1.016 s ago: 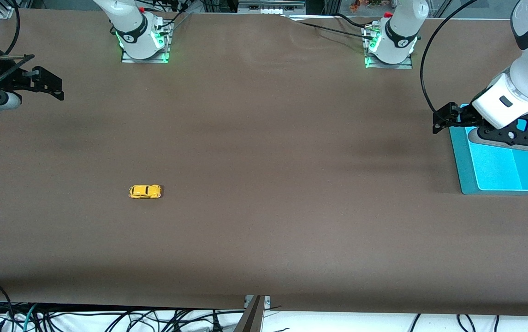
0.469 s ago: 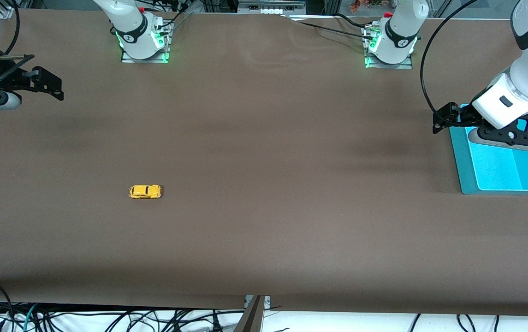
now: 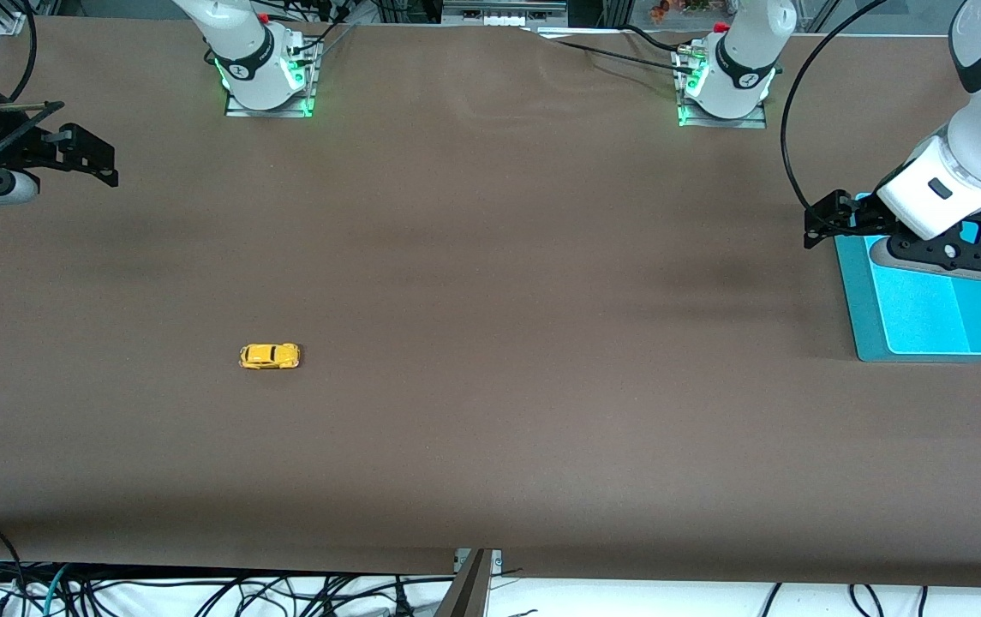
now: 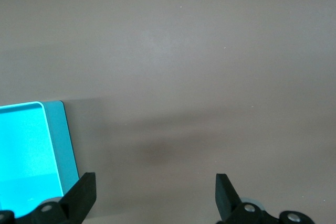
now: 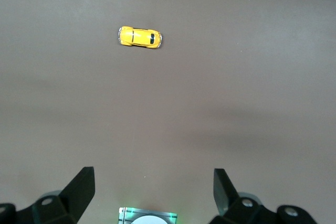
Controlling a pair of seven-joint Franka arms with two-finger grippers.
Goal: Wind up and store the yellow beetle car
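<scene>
The yellow beetle car (image 3: 269,356) sits alone on the brown table (image 3: 490,411), toward my right arm's end and nearer to the front camera than either of my bases; it rests on its wheels, lengthwise along the table, touching nothing; in my right wrist view the yellow beetle car (image 5: 139,37) shows its rounded roof and dark windows against bare tabletop.

My right gripper (image 3: 83,158) hangs in the air over the edge of the table at my right arm's end, well apart from the car; its fingers (image 5: 84,184) are spread wide with nothing between them, and my right gripper (image 5: 152,190) looks down on the table with the car ahead of it.

My left gripper (image 3: 824,223) hovers over the edge of the teal tray (image 3: 936,330) at my left arm's end of the table; the fingers (image 4: 226,192) stand wide apart and hold nothing; from the left wrist view my left gripper (image 4: 155,195) has one finger above the teal tray (image 4: 58,140) border and the other over bare brown table.

The tray is a flat, light blue rectangle with a raised rim and lies well apart from the car, with the long stretch of table between them.
</scene>
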